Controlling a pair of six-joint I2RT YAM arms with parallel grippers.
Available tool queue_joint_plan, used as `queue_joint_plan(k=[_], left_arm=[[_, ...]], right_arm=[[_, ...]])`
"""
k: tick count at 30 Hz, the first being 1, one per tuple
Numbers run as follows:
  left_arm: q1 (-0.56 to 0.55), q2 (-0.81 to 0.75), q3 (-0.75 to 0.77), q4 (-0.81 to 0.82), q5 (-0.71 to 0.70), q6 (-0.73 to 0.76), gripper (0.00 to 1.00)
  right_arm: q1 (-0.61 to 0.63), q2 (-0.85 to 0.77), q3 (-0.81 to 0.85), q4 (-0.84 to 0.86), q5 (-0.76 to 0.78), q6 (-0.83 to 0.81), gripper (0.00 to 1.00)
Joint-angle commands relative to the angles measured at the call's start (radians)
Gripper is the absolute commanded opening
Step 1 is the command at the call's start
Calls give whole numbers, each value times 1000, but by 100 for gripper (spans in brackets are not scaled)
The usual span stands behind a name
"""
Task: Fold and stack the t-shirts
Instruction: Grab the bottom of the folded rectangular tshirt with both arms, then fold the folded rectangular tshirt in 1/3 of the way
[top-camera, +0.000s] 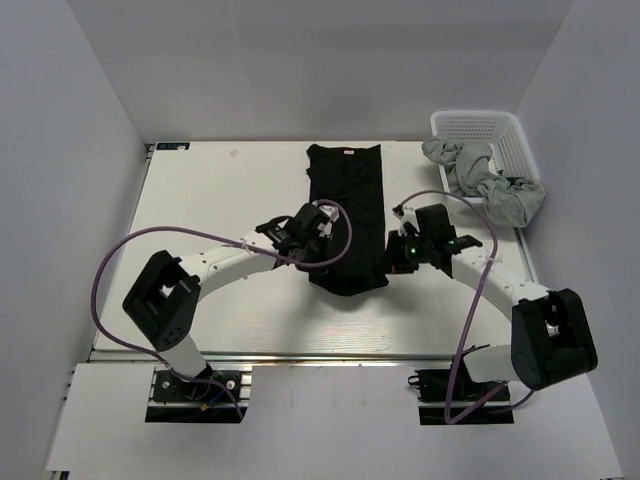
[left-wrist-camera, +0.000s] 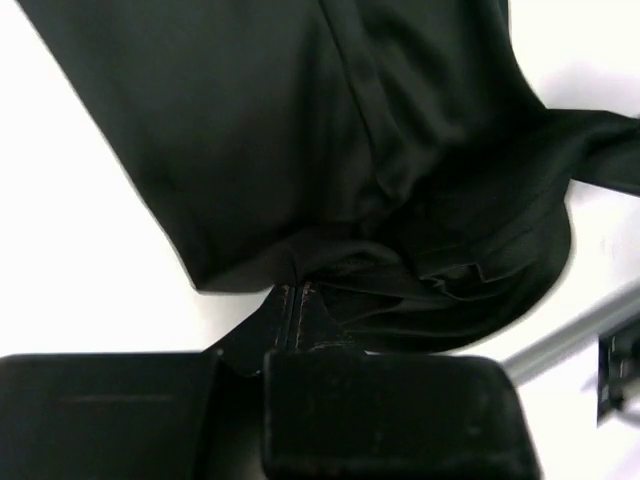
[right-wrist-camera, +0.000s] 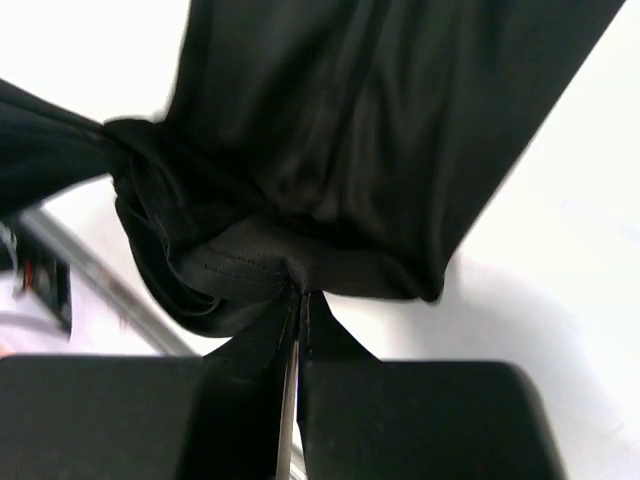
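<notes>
White tabletop (top-camera: 200, 200) sits boxed in by plain pale grey walls (top-camera: 320, 70) at back, left and right, aluminium rail (top-camera: 320, 358) along near edge, white lattice basket (top-camera: 478, 122) at far-right corner, even light.

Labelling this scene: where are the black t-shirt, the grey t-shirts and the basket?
black t-shirt (top-camera: 345, 195), top external view, middle of its body
grey t-shirts (top-camera: 500, 195), top external view, crumpled heap's middle
basket (top-camera: 478, 123), top external view, far lattice wall

You see a plain black t-shirt (top-camera: 345, 195) mid-table, plain light grey t-shirts (top-camera: 490, 187) in a white lattice basket (top-camera: 478, 122) at the far right corner, and a white table (top-camera: 215, 200).
</notes>
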Motion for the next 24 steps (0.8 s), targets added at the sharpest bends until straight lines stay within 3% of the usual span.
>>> queue_joint_plan(k=[1, 11, 24], left_arm=[[45, 16, 90, -53, -85, -23, 0], [167, 154, 312, -114, -140, -23, 0], [264, 383, 628, -139, -43, 58, 0]], right_arm=[[-9, 39, 107, 37, 98, 21, 0], [-26, 217, 352, 16, 212, 22, 0], [-67, 405, 613, -25, 215, -6, 0]])
